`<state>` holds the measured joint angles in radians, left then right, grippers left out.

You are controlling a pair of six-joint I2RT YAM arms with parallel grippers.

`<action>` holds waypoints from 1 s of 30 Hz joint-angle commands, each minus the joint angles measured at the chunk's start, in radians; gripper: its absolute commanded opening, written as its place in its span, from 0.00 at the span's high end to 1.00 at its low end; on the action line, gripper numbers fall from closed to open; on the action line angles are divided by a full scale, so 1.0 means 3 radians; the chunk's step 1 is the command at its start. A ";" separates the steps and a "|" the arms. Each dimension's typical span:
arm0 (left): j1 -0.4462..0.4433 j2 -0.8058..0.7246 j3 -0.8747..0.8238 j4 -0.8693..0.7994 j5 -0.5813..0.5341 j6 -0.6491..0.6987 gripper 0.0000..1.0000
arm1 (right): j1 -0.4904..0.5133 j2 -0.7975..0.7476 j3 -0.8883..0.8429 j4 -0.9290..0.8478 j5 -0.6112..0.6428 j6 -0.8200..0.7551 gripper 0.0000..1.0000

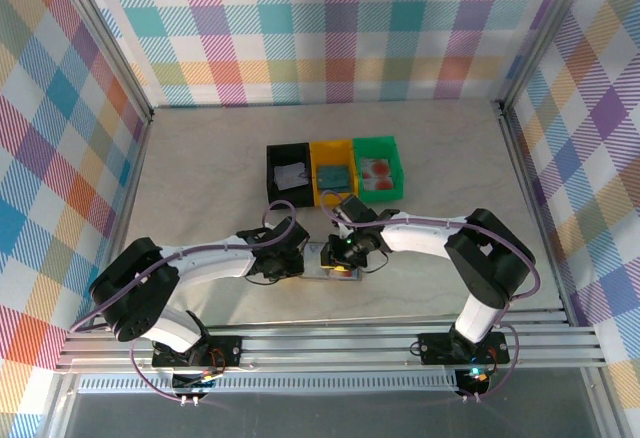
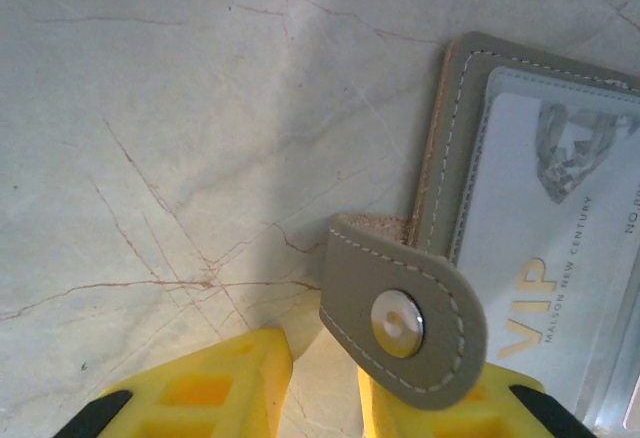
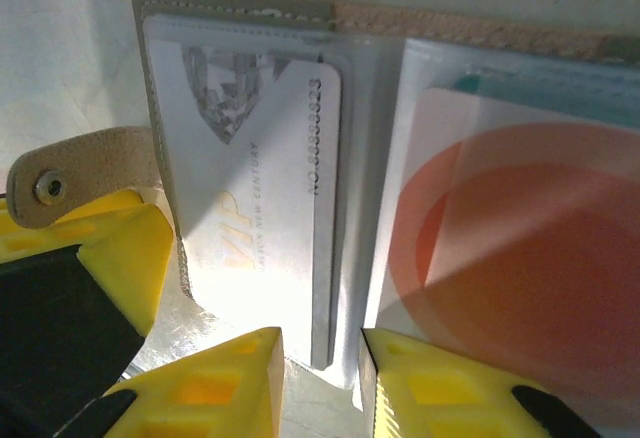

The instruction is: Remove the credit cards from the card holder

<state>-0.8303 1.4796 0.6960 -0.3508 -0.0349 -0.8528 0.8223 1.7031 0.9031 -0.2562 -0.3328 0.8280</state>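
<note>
On a pale veined table [image 1: 200,158] walled in plaid [image 1: 330,28], the card holder [image 3: 240,6] lies open near the trays [image 1: 335,170], credit cards [image 3: 250,208] pocketed, with the left gripper [image 2: 322,358] and right gripper [image 3: 320,343] slightly parted, empty, at it.

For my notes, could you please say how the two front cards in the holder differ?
The whitish VIP card, in the pocket by the snap tab, shows a diamond and gold letters; the reddish card, in the other pocket, shows orange circles. Both lie inside the card holder.

Pale marble-veined surface [image 1: 200,158]. Grey stitched leather card holder [image 2: 462,128] laid open flat near front. Black plastic tray [image 1: 272,173], yellow plastic tray [image 1: 333,145], green plastic tray [image 1: 380,194] set in row behind.
</note>
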 commanded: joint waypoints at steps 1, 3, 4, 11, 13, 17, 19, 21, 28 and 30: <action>-0.0070 0.0086 -0.0178 -0.0519 0.0203 -0.0077 0.73 | 0.0076 0.0062 0.0090 -0.0046 0.0045 0.0082 0.73; -0.0071 0.0109 -0.0172 -0.0508 0.0225 -0.0072 0.74 | 0.0077 0.0082 0.0104 -0.0039 0.0073 0.0096 0.73; -0.0074 0.0115 -0.0176 -0.0508 0.0229 -0.0072 0.74 | 0.0078 0.0083 0.0118 -0.0042 0.0099 0.0098 0.73; -0.0078 0.0130 -0.0253 -0.0446 0.0263 -0.0085 0.75 | 0.0082 0.0166 0.0171 -0.0081 0.0281 0.0101 0.74; -0.0080 0.0146 -0.0268 -0.0428 0.0274 -0.0092 0.76 | 0.0084 0.0197 0.0187 -0.0076 0.0319 0.0103 0.74; -0.0108 0.0188 -0.0315 -0.0333 0.0309 -0.0113 0.76 | 0.0087 0.0277 0.0229 -0.0065 0.0338 0.0111 0.75; -0.0128 0.0236 -0.0333 -0.0273 0.0338 -0.0126 0.76 | 0.0092 0.0295 0.0230 -0.0045 0.0332 0.0109 0.75; -0.0170 0.0318 -0.0346 -0.0199 0.0364 -0.0144 0.76 | 0.0097 0.0282 0.0212 -0.0037 0.0369 0.0108 0.76; -0.0372 0.0754 -0.0318 0.0171 0.0450 -0.0254 0.78 | 0.0116 0.0230 0.0070 0.0324 0.0247 0.0020 0.76; -0.0427 0.0887 -0.0306 0.0269 0.0464 -0.0294 0.79 | 0.0117 0.0214 0.0046 0.0368 0.0231 0.0006 0.76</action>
<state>-0.8848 1.5326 0.6933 -0.3401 -0.1196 -0.9020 0.8486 1.7618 0.9413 -0.2008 -0.2630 0.8497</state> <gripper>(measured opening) 0.219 0.237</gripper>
